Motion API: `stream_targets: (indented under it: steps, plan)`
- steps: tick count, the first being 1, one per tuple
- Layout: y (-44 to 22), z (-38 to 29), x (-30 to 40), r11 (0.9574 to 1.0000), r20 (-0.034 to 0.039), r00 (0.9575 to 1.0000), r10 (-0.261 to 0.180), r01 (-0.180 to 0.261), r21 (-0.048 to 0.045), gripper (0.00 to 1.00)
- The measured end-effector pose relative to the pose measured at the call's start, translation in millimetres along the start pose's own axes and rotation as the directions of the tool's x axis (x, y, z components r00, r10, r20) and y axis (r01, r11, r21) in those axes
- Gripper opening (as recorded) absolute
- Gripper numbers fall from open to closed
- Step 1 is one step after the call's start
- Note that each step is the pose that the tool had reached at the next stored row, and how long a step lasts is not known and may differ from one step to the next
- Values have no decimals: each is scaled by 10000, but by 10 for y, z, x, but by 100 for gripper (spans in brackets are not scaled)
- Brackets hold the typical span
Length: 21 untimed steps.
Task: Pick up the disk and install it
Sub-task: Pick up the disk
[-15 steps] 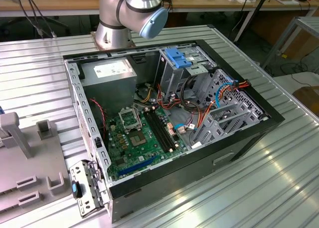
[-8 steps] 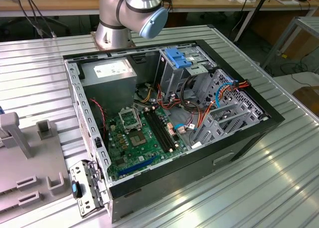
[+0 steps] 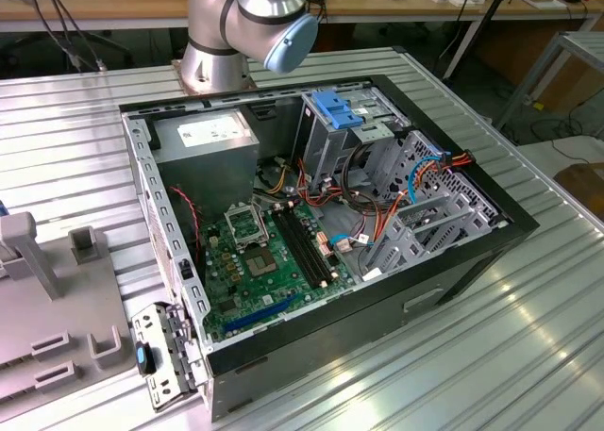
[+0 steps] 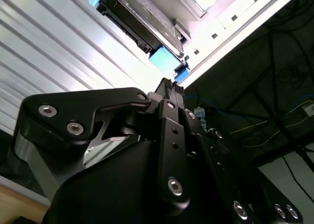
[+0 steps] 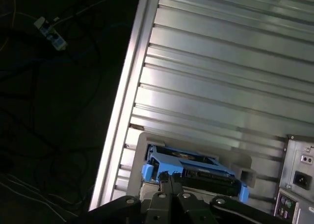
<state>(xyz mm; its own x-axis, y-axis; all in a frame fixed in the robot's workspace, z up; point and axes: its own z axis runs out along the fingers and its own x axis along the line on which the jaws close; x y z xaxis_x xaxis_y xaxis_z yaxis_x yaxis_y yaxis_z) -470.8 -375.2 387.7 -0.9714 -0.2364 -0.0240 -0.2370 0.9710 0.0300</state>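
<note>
Jaws pressed together, empty | black angular gripper (image 5: 170,177) near disk (image 5: 196,172) | disk: flat grey metal, blue plastic rail | table (image 5: 221,62): ribbed metal

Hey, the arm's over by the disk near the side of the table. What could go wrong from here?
1. The disk sits in a grey holder close to the rim of the table, with the gripper right beside it. An off-centre contact could tip it over that rim.
2. In the exterior view, loose cables crowd the drive cage, so the disk might snag on them going in.
</note>
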Motion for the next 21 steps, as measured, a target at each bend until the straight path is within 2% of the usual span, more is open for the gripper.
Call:
stream_targets:
  steps: [2,6,9,10,12,15,17,18,21]
  plan:
    - [3,0,10,9995,-10,9995,-324,324,-8,11]
    - [7,0,27,9944,-30,9944,-1056,1056,-27,11]
    - [9,-1,36,9893,-41,9893,-1458,1458,-38,11]
    - [10,-1,40,9856,-47,9856,-1689,1689,-45,11]
    - [11,-1,45,9817,-53,9817,-1906,1906,-51,11]
    - [12,-1,50,9669,-69,9669,-2550,2550,-71,11]
    - [13,-1,54,9553,-78,9553,-2956,2956,-84,11]
    - [14,-1,56,9473,-83,9473,-3203,3202,-93,11]
    - [15,-1,61,9335,-91,9334,-3586,3585,-106,11]
